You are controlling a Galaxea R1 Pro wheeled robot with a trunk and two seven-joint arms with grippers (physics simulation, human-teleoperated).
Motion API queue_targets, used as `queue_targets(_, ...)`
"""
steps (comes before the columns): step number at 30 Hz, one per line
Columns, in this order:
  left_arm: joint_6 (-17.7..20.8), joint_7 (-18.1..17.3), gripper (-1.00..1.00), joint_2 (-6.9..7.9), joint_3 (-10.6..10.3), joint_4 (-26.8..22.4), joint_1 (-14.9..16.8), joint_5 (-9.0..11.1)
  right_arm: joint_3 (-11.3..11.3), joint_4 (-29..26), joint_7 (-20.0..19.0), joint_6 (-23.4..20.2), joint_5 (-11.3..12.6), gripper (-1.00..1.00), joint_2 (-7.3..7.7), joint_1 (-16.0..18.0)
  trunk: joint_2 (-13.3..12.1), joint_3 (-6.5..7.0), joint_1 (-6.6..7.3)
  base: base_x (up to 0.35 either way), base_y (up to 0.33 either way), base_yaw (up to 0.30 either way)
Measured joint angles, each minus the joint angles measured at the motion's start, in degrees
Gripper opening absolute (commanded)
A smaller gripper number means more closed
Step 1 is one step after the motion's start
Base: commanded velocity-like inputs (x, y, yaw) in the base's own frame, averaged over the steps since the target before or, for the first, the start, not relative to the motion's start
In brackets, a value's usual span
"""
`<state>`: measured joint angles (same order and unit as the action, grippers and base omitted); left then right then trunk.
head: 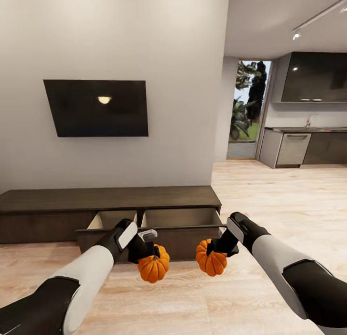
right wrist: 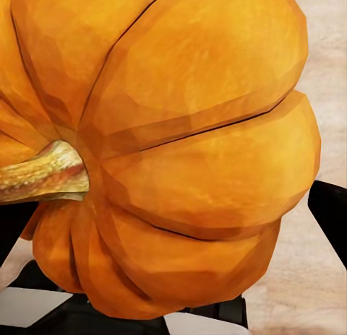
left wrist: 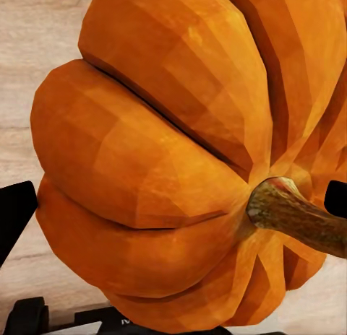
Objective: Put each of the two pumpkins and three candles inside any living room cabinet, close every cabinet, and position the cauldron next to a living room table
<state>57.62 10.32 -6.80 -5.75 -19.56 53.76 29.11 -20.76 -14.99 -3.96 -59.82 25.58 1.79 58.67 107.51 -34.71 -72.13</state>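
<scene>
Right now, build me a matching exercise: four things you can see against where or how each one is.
Things:
1. left gripper
2. right gripper
3. cabinet drawer
4. television

States:
A. hangs on the wall above the cabinet
B. pulled open, pale inside
C. holds the left pumpkin, stem pointing up
D. holds the right pumpkin, stem turned sideways toward the fingers

Pairs: 1-C, 2-D, 3-B, 4-A
</scene>
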Motion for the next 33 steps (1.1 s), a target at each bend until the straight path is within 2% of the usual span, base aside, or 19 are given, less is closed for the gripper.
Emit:
queue_targets(2, -0.04, -0.05, -1.0, 0.0, 0.03, 0.01, 0.01, 0.4, -0.01, 0.02, 0.0, 0.0, -0.12, -1.0, 0.0, -0.04, 0.0, 0.0, 0.0, 0.0, 0.0, 0.0)
queue_targets(8, 0.0, 0.83, -1.0, 0.09, -0.16, 0.08, 0.0, -1.57, -0.11, 0.04, 0.06, 0.0, -0.1, -1.0, -0.2, -0.13, 0.0, 0.0, 0.0, 0.0, 0.0, 0.0)
queue_targets(10, -0.01, 1.84, -1.0, 0.09, -0.16, 0.1, 0.0, -2.13, -0.14, 0.04, 0.07, 0.0, -0.15, -1.0, -0.26, -0.15, 0.0, 0.0, 0.0, 0.0, 0.0, 0.0)
queue_targets(14, 0.03, 6.49, -1.0, -0.05, -0.13, 0.08, 0.0, -3.49, -0.23, 0.11, 0.17, 0.0, -0.34, -1.0, -0.4, -0.25, 0.0, 0.0, 0.0, 0.0, 0.0, 0.0)
queue_targets(16, -0.11, 8.46, -1.0, -0.31, 0.03, 0.15, 0.0, -2.72, -0.31, 0.34, 0.26, 0.0, -0.4, -1.0, -0.48, -0.26, 0.0, 0.0, 0.0, 0.0, 0.0, 0.0)
queue_targets(18, -0.09, 8.98, -1.0, -0.41, 0.01, 0.25, 0.0, -2.94, -0.32, 0.42, 0.3, 0.0, -0.48, -1.0, -0.5, -0.26, 0.0, 0.0, 0.0, 0.0, 0.0, 0.0)
queue_targets(27, -0.45, 8.99, -1.0, -1.59, 0.06, 0.37, 0.01, -2.77, -0.3, 0.48, 0.24, 0.0, -0.33, -1.0, -0.53, -0.3, 0.0, 0.0, 0.0, 0.0, 0.0, 0.0)
queue_targets(33, -3.79, 8.56, -1.0, -1.83, -0.2, 1.75, 0.0, -2.81, -0.33, 0.49, 0.24, 0.01, -0.4, -1.0, -0.53, -0.35, 0.0, 0.0, 0.0, 0.006, 0.0, 0.0)
